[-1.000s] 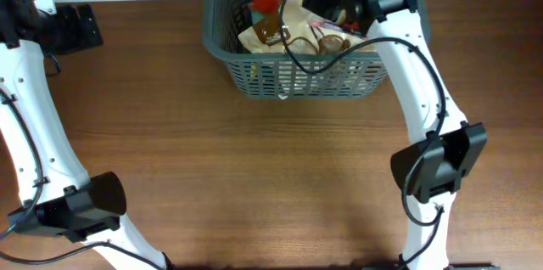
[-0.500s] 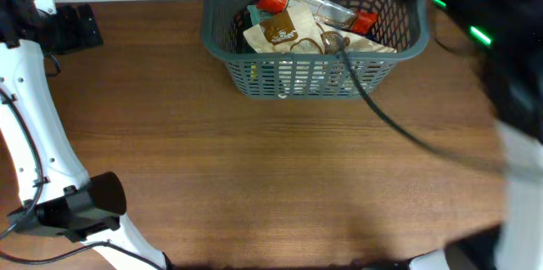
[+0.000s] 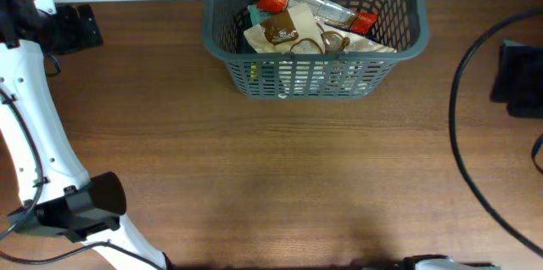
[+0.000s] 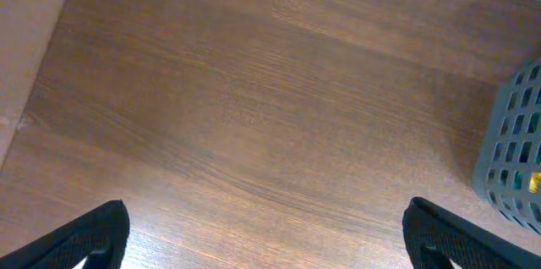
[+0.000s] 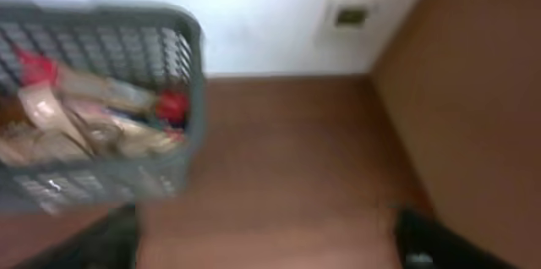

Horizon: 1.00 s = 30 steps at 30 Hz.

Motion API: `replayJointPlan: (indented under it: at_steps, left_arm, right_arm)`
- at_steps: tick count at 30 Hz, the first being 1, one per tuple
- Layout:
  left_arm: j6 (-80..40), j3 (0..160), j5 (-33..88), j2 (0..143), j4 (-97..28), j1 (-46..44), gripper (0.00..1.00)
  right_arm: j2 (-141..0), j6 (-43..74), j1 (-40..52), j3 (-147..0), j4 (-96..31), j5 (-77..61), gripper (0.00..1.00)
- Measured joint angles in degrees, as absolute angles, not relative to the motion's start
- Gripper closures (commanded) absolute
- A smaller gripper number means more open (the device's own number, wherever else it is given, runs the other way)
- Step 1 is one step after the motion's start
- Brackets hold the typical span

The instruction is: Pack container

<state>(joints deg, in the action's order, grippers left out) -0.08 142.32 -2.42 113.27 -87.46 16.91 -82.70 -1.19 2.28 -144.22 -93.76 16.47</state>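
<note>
The dark grey lattice container (image 3: 314,75) stands at the back middle of the table, holding several grocery packets: a red and clear packet (image 3: 316,7) and a brown and cream pouch (image 3: 280,30). Its corner shows in the left wrist view (image 4: 513,155) and its side in the blurred right wrist view (image 5: 110,167). My left gripper (image 4: 270,235) is open and empty over bare wood at the far left. My right gripper (image 5: 270,239) is open and empty to the right of the container; in the overhead view (image 3: 517,79) it sits at the right edge.
A black cable (image 3: 462,134) of the right arm loops over the table's right side. The left arm's base (image 3: 76,206) stands at the front left. A white wall lies behind the table's back edge.
My right arm has swung away from above the container to the table's right edge. The red and clear packet now lies in the container. The left arm has not moved.
</note>
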Motion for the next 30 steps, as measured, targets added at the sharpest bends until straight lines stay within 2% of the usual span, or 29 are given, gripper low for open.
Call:
replayJointPlan:
  at_steps: [30]
  left_arm:
    - [-0.08,142.32,-2.42,113.27,-87.46,16.91,0.01]
  right_arm:
    - [-85.19,1.48,1.89,-144.14,-96.95,16.71,0.01]
